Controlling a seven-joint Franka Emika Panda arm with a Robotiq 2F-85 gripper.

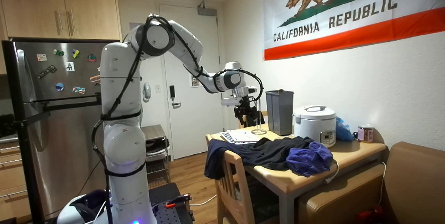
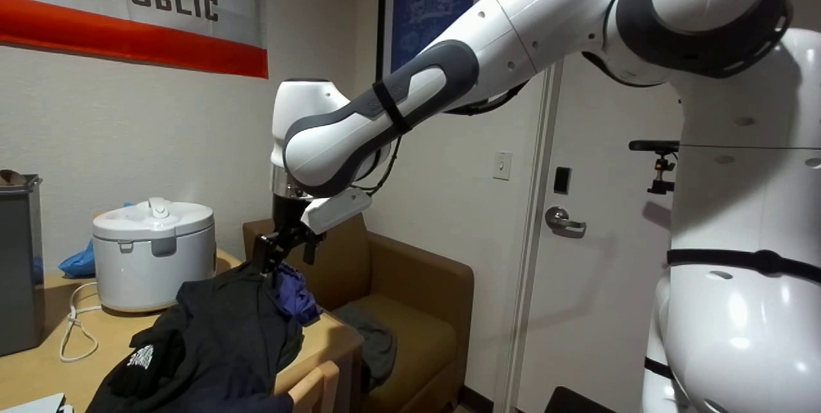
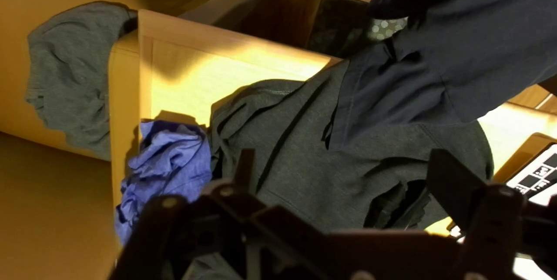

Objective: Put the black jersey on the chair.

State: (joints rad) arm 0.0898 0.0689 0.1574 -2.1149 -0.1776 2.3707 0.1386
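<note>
The black jersey (image 1: pixel 278 151) lies spread and rumpled on the wooden table (image 1: pixel 278 178); it also shows in an exterior view (image 2: pixel 224 310) and the wrist view (image 3: pixel 296 167). A navy garment (image 3: pixel 457 62) partly overlaps it and hangs over the back of a wooden chair (image 1: pixel 236 172). A purple cloth (image 3: pixel 169 158) lies beside the jersey at the table's end. A brown padded seat (image 2: pixel 417 329) stands past that end with a dark grey garment (image 3: pixel 72 71) on it. My gripper (image 3: pixel 341 154) is open and empty above the jersey; it also shows in both exterior views (image 1: pixel 248 114) (image 2: pixel 285 256).
A white rice cooker (image 1: pixel 314 123) and a grey bin (image 1: pixel 280 112) stand on the table along the wall. A thin wire stand (image 1: pixel 259 123) and a notebook (image 1: pixel 240 136) are near the far end. A white cord (image 2: pixel 74 323) lies by the cooker.
</note>
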